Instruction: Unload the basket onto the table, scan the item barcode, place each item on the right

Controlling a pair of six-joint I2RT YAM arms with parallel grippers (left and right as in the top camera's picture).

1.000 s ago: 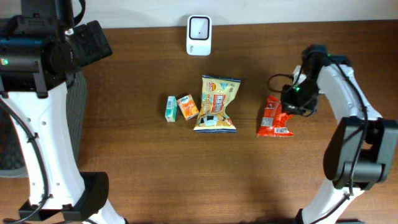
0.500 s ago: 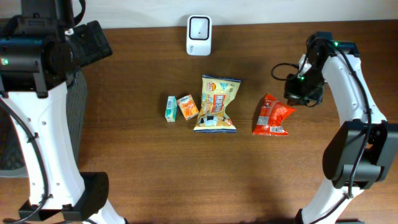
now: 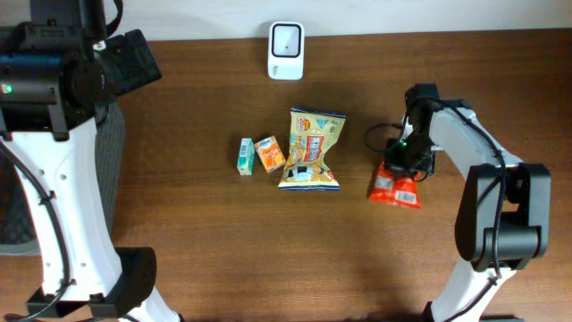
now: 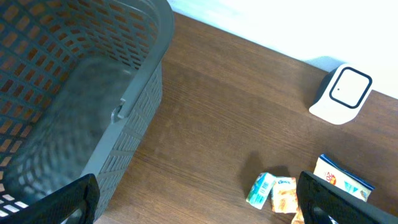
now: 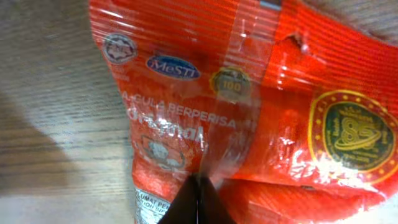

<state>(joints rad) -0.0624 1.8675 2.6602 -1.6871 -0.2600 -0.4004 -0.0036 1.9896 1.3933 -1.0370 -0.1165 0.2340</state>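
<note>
Starting with the item: where does it lie? (Inspector)

Red packet (image 3: 396, 188) is held tilted off the desk (image 3: 223, 233), toward the right edge, about midway between the far and near edges. It is well apart from the scanner (image 3: 286, 38), which stands at the middle of the far edge. (Assistant)

State of the right fingers? (Inspector)

Right fingers (image 5: 199, 200) are pressed together to a point, tips against the packet's glossy wrapper. The overhead view places them at the packet's far end. Some film is caught between them. The wrapper shows a blue "MeSTI" oval, a round "100" mark and a gold seal. A white panel of fine print sits beside the tips, too small to read. (Assistant)

And the left side? (Inspector)

Left fingers (image 4: 68, 202) are spread wide with nothing between them, well above the desk near its left edge. Below them a grey mesh basket (image 4: 74, 93) stands at that left edge. (Assistant)

Other goods on the desk? (Inspector)

Yellow snack bag (image 3: 310, 149) lies at the middle of the desk, on the near side of the scanner. Just to its left are an orange carton (image 3: 269, 154) and a teal carton (image 3: 245, 156), side by side, touching or nearly so. The snack bag lies between those cartons and the red packet, apart from the packet. (Assistant)
</note>
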